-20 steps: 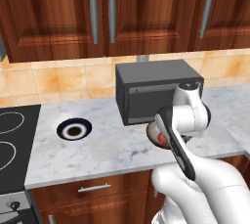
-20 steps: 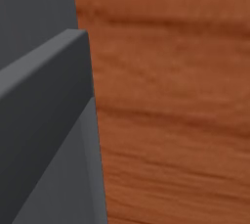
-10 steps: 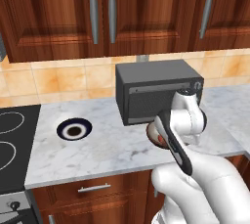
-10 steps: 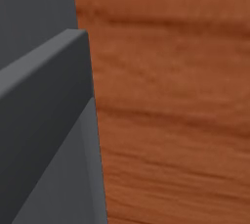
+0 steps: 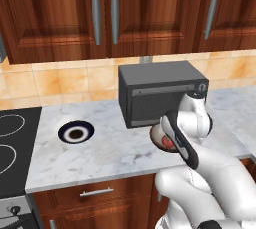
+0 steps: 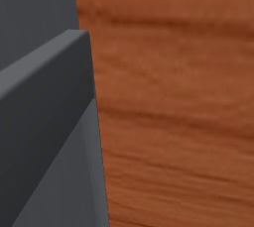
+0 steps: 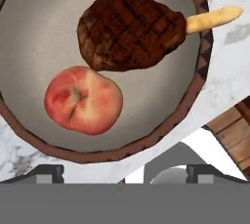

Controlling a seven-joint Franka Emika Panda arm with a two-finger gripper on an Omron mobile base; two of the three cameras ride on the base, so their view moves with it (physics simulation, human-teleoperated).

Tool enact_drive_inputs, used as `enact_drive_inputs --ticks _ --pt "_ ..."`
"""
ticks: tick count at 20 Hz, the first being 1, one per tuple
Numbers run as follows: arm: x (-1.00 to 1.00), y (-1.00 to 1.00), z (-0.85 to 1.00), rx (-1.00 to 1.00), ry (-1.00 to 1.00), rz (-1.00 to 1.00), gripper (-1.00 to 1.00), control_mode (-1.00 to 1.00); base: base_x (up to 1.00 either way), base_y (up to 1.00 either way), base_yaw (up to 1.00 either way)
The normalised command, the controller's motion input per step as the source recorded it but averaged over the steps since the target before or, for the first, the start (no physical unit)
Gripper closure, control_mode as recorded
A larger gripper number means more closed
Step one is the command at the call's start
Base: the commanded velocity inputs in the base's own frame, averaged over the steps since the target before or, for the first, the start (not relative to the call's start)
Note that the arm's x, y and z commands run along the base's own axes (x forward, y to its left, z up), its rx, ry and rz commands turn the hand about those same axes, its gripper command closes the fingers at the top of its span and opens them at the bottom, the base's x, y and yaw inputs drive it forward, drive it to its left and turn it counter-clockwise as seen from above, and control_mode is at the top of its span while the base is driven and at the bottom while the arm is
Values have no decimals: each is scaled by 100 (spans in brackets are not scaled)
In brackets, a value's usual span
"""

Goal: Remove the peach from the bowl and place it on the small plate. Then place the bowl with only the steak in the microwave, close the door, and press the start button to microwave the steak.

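- The peach point(image 7: 83, 100) is seen in the hand view lying inside the bowl point(image 7: 197, 78), in the half of the bowl nearer the finger tips – a round fruit, so no long axis has to be matched.
- Relative to the peach, the steak point(image 7: 132, 32) lies just beyond it, on the far side from the tips; the two look to be touching or nearly so, and the steak's pale tip sticks out over the bowl's rim.
- The gripper point(image 7: 124, 171) is set wide open and nothing is held; the peach lies ahead of the jaws and off toward one tip rather than midway between them.
- It is judged that the coming move turns on this offset – the jaws would have to be brought sideways over the peach before being lowered, with the far side kept clear of the steak.
- In the left base view the bowl point(image 5: 161, 138) is glimpsed behind the arm, on the counter point(image 5: 100, 148) just in front of the dark box oven point(image 5: 160, 93).
- The plate point(image 5: 76, 133) is well apart from the bowl, on the same counter toward the stove side.
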Motion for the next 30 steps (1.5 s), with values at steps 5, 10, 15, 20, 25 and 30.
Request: enact_drive_inputs --ticks 5,10,15,20,25,30 --pt "68 0 -1 3 2 0 -100 -100 0 0 0" --pt "44 5 -22 0 3 0 -100 -100 0 0 0" --pt "0 25 -39 0 0 0 -100 -100 0 0 0" --pt "-24 17 -22 0 0 0 -100 -100 0 0 0" --pt "-30 3 -24 0 0 0 100 -100 0 0 0" --pt "8 0 -23 0 -2 0 100 -100 0 0 0"
